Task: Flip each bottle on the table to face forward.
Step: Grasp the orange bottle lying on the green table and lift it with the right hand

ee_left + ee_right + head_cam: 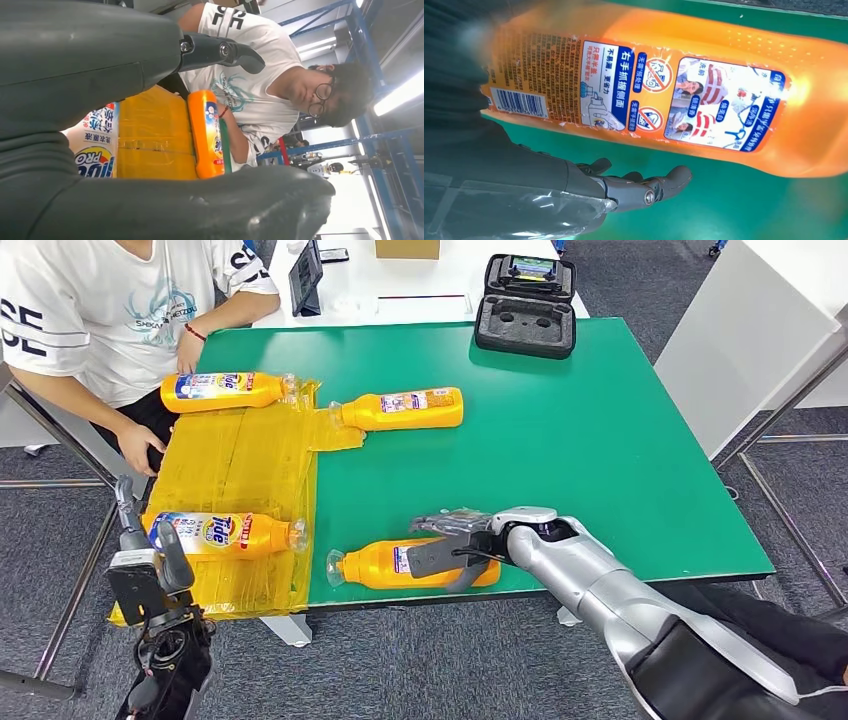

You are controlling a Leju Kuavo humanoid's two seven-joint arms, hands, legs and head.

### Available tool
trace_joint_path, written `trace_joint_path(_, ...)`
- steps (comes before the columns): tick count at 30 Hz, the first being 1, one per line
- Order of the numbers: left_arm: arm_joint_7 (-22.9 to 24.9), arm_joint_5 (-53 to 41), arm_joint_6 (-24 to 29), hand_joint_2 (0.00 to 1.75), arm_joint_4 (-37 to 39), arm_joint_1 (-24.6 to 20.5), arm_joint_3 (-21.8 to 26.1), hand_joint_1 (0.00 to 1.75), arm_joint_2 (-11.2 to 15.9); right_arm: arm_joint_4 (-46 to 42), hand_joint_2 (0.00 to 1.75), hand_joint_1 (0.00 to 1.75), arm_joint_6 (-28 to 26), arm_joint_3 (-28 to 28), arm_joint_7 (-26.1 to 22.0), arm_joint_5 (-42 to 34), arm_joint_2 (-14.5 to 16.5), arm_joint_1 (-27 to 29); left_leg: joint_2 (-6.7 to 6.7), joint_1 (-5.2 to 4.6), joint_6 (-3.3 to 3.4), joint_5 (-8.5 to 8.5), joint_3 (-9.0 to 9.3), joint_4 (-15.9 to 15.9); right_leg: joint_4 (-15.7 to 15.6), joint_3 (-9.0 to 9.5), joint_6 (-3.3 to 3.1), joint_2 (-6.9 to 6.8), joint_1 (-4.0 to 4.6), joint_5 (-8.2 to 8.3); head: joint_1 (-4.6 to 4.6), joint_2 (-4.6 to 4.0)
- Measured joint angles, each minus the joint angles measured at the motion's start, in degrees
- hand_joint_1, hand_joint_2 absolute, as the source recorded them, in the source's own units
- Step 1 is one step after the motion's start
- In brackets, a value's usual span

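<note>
- Head view: four orange bottles are seen lying on their sides on the green table (pixel 600 440), two on the yellow plastic sheet (pixel 240 460) spread over the table's left end and two just beside that sheet.
- The near-edge bottle (pixel 385 565) is laid along the front edge with its back label turned up; the right hand (pixel 455 545) is placed over its base end, fingers spread across the body.
- Whether that bottle is actually gripped cannot be told; in the right wrist view the fingers (pixel 644 187) are seen apart, alongside the bottle and over bare green.
- The left-corner bottle (pixel 225 535) is shown with its Tide front label up, near the front left corner.
- The left hand (pixel 150 575) is held off the table's left edge, fingers apart and nothing in it.
- The far-left bottle (pixel 225 390) is laid front up near the back left corner, close to a seated person's hand (pixel 188 352).
- The middle bottle (pixel 405 408) is laid back label up, toward the rear edge.
</note>
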Motion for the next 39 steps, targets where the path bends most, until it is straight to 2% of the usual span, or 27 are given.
trace_joint_path(34, 0.00, 2.99, 0.00, 0.00, 3.02, -1.45, -1.18, 0.00, -0.02, 0.42, 1.75, 0.00, 1.04, 3.19, 1.57, 0.99, -0.33, -0.65, 0.00, 0.00, 0.00, 0.00, 0.00, 0.00, 0.00, 0.01, 0.00, 0.00, 0.00, 0.00, 0.00, 0.00)
trace_joint_path(35, 0.00, 2.96, 0.00, 0.00, 3.10, -1.46, -1.38, 0.00, -0.02, 0.52, 1.75, 0.03, 0.79, 3.42, 1.74, 1.17, -0.29, -0.70, 0.00, 0.00, 0.00, 0.00, 0.00, 0.00, 0.00, 0.01, 0.00, 0.00, 0.00, 0.00, 0.00, 0.00)
trace_joint_path(36, 0.00, 2.98, 0.00, 0.00, 3.19, -1.47, -1.52, 0.00, -0.02, 0.62, 1.75, 0.12, 0.58, 3.62, 1.96, 1.35, -0.23, -0.76, 0.00, 0.00, 0.00, 0.00, 0.00, 0.00, 0.00, 0.01, 0.00, 0.00, 0.00, 0.00, 0.01, 0.00)
trace_joint_path(37, 0.00, 3.03, 0.00, 0.00, 3.27, -1.48, -1.59, 0.00, -0.02, 0.74, 1.75, 0.30, 0.40, 3.83, 2.21, 1.52, -0.12, -0.83, 0.00, 0.00, 0.00, 0.00, 0.00, 0.00, 0.00, 0.01, 0.00, 0.00, 0.00, 0.00, 0.01, 0.00)
trace_joint_path(39, 0.00, 3.22, 0.00, 0.00, 3.42, -1.48, -1.61, 0.00, -0.04, 1.10, 1.75, 0.96, 0.16, 4.25, 2.74, 1.85, 0.22, -1.02, 0.00, 0.00, 0.00, 0.00, 0.00, 0.00, 0.00, 0.01, 0.00, 0.00, 0.00, 0.00, 0.01, 0.00)
